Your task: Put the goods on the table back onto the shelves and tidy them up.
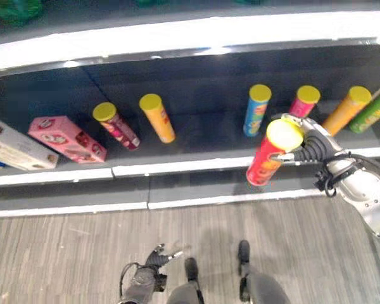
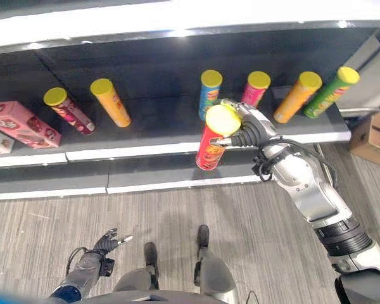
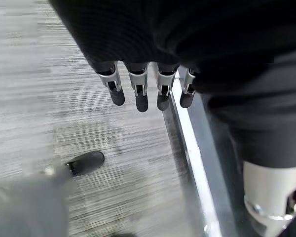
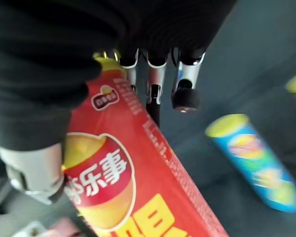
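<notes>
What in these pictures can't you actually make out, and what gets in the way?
- Red can: in the head views the right hand covers its far side; in the right wrist view the picture's edge cuts off its lower part.
- White box: cut off by the left eye view's edge.
- Cardboard box: partly cut off by the right eye view's edge.
- Left hand: thumb partly hidden behind its dark cover.

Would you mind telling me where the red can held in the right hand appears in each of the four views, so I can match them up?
Left eye view: red can right of centre, before the shelf edge, in the right hand.
Right eye view: red can just right of centre.
Left wrist view: not in it.
Right wrist view: red can close up, across the lower middle.
Shared landmark: the blue can on the shelf behind it, seen in all but the left wrist view.
</notes>
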{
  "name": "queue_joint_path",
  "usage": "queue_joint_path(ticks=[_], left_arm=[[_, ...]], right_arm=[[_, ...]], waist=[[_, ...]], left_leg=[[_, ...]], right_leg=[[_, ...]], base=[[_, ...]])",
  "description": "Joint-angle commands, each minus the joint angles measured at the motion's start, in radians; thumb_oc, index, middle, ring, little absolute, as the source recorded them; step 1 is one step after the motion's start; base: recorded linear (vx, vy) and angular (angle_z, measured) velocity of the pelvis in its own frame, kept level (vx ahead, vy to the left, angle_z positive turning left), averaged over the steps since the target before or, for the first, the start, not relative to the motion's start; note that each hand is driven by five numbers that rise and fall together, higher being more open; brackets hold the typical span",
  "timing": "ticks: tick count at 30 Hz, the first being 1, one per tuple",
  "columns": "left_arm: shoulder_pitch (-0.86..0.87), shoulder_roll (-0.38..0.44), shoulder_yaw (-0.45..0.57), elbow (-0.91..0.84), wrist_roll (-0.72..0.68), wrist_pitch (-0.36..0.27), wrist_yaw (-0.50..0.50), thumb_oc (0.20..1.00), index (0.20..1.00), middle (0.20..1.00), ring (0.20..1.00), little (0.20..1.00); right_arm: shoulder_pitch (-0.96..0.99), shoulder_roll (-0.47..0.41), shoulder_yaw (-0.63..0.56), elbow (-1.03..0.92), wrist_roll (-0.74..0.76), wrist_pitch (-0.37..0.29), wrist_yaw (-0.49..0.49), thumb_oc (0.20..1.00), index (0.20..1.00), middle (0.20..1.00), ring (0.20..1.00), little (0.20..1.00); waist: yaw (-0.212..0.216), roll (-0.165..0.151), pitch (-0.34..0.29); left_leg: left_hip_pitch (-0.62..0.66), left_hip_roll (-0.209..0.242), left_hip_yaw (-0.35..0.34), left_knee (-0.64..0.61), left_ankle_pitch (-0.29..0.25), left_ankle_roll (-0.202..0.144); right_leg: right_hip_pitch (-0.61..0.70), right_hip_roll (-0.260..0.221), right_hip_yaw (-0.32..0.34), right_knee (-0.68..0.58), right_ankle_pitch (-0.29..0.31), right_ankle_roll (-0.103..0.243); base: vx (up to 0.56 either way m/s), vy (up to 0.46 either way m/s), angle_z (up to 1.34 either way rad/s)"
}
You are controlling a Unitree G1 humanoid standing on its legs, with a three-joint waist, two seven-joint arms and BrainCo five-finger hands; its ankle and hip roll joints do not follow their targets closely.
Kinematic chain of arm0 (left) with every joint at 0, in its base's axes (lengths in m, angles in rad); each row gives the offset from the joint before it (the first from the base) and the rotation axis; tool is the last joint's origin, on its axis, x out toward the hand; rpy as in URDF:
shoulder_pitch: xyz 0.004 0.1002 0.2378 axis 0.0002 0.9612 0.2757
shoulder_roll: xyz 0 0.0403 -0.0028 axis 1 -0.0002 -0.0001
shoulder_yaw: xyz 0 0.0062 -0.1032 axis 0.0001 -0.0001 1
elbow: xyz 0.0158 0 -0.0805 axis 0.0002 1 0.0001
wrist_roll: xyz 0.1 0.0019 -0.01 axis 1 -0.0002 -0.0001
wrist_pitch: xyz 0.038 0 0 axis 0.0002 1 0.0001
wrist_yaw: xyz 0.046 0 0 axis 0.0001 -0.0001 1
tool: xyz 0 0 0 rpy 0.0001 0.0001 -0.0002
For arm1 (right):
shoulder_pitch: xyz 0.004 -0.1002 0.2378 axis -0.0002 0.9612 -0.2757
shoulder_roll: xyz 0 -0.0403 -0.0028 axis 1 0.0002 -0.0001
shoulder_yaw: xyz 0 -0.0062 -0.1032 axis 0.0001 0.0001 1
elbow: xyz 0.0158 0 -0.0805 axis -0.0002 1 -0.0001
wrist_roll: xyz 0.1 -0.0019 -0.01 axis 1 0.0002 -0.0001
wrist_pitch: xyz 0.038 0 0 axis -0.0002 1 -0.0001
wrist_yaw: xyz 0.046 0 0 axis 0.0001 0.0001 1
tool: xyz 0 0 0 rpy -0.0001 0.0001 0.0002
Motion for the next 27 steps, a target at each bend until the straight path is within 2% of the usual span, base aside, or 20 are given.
queue_joint_path(ticks=[1,3,5,6,7,8,10,13,16,27], left_arm=[[-0.007,0.038,-0.022,0.009,-0.061,-0.016,0.008,1.000,1.000,1.000,1.000,1.000],[0.005,0.040,-0.016,0.024,-0.054,-0.012,0.008,1.000,1.000,1.000,1.000,1.000],[0.005,0.040,-0.016,0.024,-0.054,-0.012,0.008,1.000,1.000,1.000,1.000,1.000],[0.018,0.043,-0.028,0.064,-0.035,-0.015,0.022,1.000,1.000,1.000,1.000,1.000],[0.028,0.044,-0.029,0.076,-0.021,-0.012,0.021,1.000,1.000,1.000,1.000,1.000],[0.034,0.044,-0.031,0.079,-0.010,-0.011,0.018,1.000,1.000,1.000,1.000,1.000],[0.053,0.046,-0.034,0.078,0.021,-0.005,0.017,1.000,1.000,1.000,1.000,1.000],[0.046,0.062,-0.037,0.065,0.019,-0.010,0.031,1.000,1.000,1.000,1.000,1.000],[0.039,0.081,-0.045,0.033,0.010,-0.016,0.046,1.000,1.000,1.000,1.000,1.000],[0.047,0.069,-0.059,0.025,-0.010,-0.016,0.082,1.000,1.000,1.000,1.000,1.000]], right_arm=[[-0.035,-0.022,0.010,-0.056,0.026,-0.027,-0.025,0.200,0.200,0.200,0.200,0.200],[-0.066,-0.016,0.047,-0.042,0.007,-0.022,-0.019,0.200,0.200,0.200,0.200,0.200],[-0.067,-0.016,0.048,-0.041,0.007,-0.022,-0.020,0.200,0.200,0.200,0.200,0.200],[-0.100,0.014,0.087,0.010,-0.013,-0.029,-0.046,0.200,0.200,0.200,0.200,0.200],[-0.092,0.019,0.081,0.035,-0.018,-0.026,-0.055,0.200,0.200,0.200,0.200,0.200],[-0.083,0.025,0.075,0.041,-0.031,-0.021,-0.064,0.200,0.200,0.200,0.200,0.200],[-0.068,0.056,0.070,0.061,-0.074,0.002,-0.071,0.200,0.200,0.200,0.200,0.200],[-0.091,0.090,0.068,0.089,-0.107,0.019,-0.104,0.200,0.200,0.200,0.200,0.200],[-0.127,0.113,0.069,0.121,-0.154,0.033,-0.152,0.200,0.200,0.200,0.200,0.200],[-0.189,0.134,0.051,0.193,-0.275,0.075,-0.264,0.200,0.200,0.200,0.200,0.200]], waist=[[0.005,-0.033,-0.004],[0.014,-0.029,-0.017],[0.015,-0.030,-0.015],[0.041,-0.008,-0.030],[0.037,0.015,-0.046],[0.036,0.032,-0.054],[0.042,0.055,-0.067],[0.051,0.055,-0.059],[0.058,0.053,-0.049],[0.083,0.067,-0.008]], left_leg=[[-0.020,-0.030,-0.060,0.136,-0.114,-0.054],[0.005,0.024,-0.056,0.043,-0.125,-0.040],[0.009,0.024,-0.054,0.041,-0.124,-0.040],[0.028,0.151,-0.095,-0.211,-0.010,-0.043],[0.037,0.190,-0.068,-0.303,0.036,-0.055],[0.045,0.196,-0.042,-0.317,0.050,-0.065],[0.069,0.161,-0.007,-0.323,0.033,-0.066],[0.080,0.120,0.031,-0.324,0.014,-0.054],[0.069,0.095,0.039,-0.324,0.005,-0.042],[0.012,0.075,0.025,-0.324,0.013,-0.036]], right_leg=[[0.028,-0.079,-0.022,0.037,-0.086,0.095],[0.041,-0.073,-0.011,0.023,-0.099,0.103],[0.043,-0.073,-0.009,0.023,-0.099,0.103],[0.054,-0.089,0.011,0.029,-0.140,0.129],[0.066,-0.099,0.010,0.031,-0.160,0.145],[0.076,-0.099,0.004,0.033,-0.161,0.150],[0.082,-0.127,0.016,0.031,-0.129,0.163],[0.062,-0.172,0.039,0.024,-0.086,0.178],[0.039,-0.200,0.031,0.026,-0.063,0.196],[-0.012,-0.237,0.009,0.052,-0.035,0.212]], base=[[0.09,-0.023,0.26],[0.16,0.031,0.01],[0.19,0.132,-0.41],[0.47,0.384,-0.40],[0.57,0.452,-0.26],[0.38,0.310,-0.09],[0.33,0.318,-0.01],[0.23,0.243,-0.58],[0.14,0.140,0.00],[0.06,0.019,0.03]])
